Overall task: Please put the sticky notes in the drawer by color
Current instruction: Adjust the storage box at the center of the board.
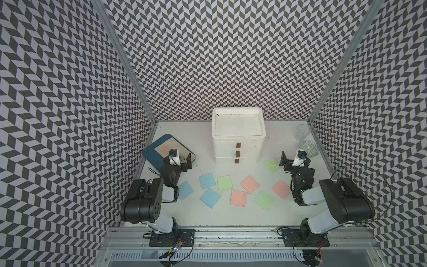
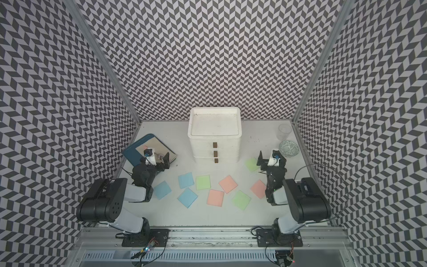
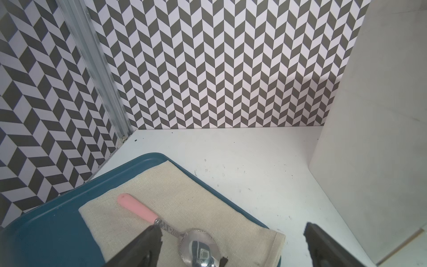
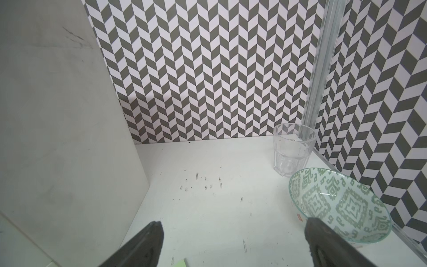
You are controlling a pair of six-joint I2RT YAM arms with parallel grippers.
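**Top views and wrist views; 12 o'clock is the back wall.**

You see the drawer (image 1: 225, 150), a white three-tier box, standing at 12 o'clock on the counter (image 1: 231, 215). Its brown handles (image 1: 238, 145) line up one below another, and all three fronts sit shut.

The nine sticky notes (image 2: 203, 182) lie flat on the counter on the drawer's 6 o'clock side, none of them inside it.
- **Blue:** the three blue notes (image 1: 207, 180) group toward 7 o'clock of the drawer.
- **Pink:** the three pink notes (image 1: 249, 184) spread from 6 to 4 o'clock.
- **Green:** one green note (image 1: 224, 182) lies between the blue and pink groups. A second green note (image 1: 264, 200) lies between two pink ones. The outlying green note (image 1: 272, 164) lies just beside the drawer's foot at 4 o'clock.

Your left end effector (image 3: 232, 226) hangs at 9 o'clock with its jaws spread wide, holding nothing. It is over the beige cloth (image 3: 184, 196) on the dark blue tray (image 1: 150, 154). A pink-handled spoon (image 3: 136, 205) rests on that cloth, its bowl under the gap between the jaws.

Your right end effector (image 4: 233, 222) hangs at 3 o'clock, its jaws likewise wide apart and empty. It is over the outer edge of the outlying green note.

At 2 o'clock a clear glass (image 4: 292, 150) stands upright, with a patterned bowl (image 4: 339, 203) just beside it.
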